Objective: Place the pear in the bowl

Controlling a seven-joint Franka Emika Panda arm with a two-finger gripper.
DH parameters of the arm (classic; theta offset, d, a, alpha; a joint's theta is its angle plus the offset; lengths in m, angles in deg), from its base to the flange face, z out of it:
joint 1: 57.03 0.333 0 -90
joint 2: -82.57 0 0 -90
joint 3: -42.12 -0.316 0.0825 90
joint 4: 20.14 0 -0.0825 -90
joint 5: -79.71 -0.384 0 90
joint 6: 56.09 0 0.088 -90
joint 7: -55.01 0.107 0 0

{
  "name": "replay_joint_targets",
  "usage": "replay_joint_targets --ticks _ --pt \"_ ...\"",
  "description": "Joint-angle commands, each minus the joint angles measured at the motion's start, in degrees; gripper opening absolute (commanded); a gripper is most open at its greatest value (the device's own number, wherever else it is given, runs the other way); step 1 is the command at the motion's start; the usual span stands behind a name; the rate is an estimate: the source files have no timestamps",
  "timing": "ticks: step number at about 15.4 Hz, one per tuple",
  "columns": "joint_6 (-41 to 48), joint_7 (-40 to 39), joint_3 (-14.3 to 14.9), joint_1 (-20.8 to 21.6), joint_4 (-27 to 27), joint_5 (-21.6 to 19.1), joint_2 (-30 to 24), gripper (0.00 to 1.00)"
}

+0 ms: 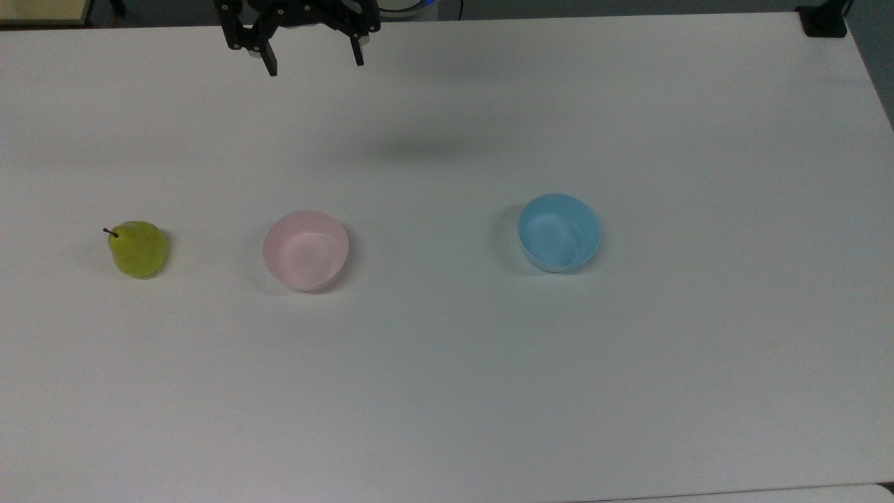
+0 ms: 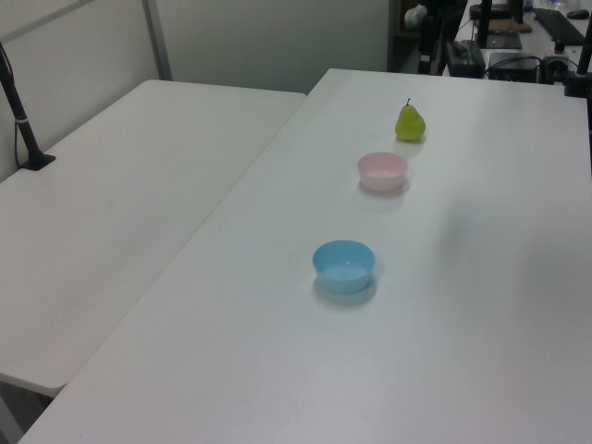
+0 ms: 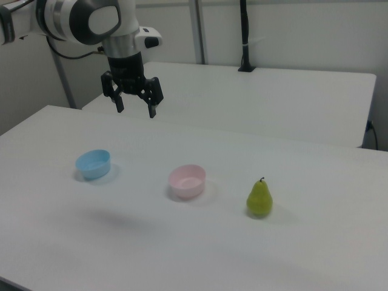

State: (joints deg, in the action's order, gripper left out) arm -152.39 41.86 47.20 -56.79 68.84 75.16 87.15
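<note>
Bench first: I am looking at a wide white surface carrying three small things in a row, and nothing on it is telling me the task has begun in earnest. Hanging high above the far edge in the top view, the gripper is showing its fingers spread wide and carrying nothing; in the right view I am seeing it well above the bench, nearer the blue bowl than the fruit. That blue bowl is sitting apart at the top view's right and is not my target. The bowl, pale pink, is lying empty in the middle. The pear is standing upright on the bench at the top view's left, near the pink bowl but not touching it. I am judging that reach, grasp, carry and release are all still waiting.
</note>
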Motion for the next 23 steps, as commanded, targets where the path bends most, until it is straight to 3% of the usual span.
replay_joint_targets --ticks 1,6,10,17,23 --pt "-1.1 -8.3 0.7 0.0 -1.7 1.8 1.0 1.00" --pt "1.9 -10.0 0.1 -4.8 -12.1 2.3 9.1 1.00" --pt "0.2 -15.4 0.1 -8.8 -15.8 2.9 13.5 1.00" --pt "-9.3 -21.1 0.5 -13.4 -16.4 3.1 19.8 1.00" --pt "-12.9 -23.3 0.6 -17.0 -16.3 6.5 24.1 1.00"
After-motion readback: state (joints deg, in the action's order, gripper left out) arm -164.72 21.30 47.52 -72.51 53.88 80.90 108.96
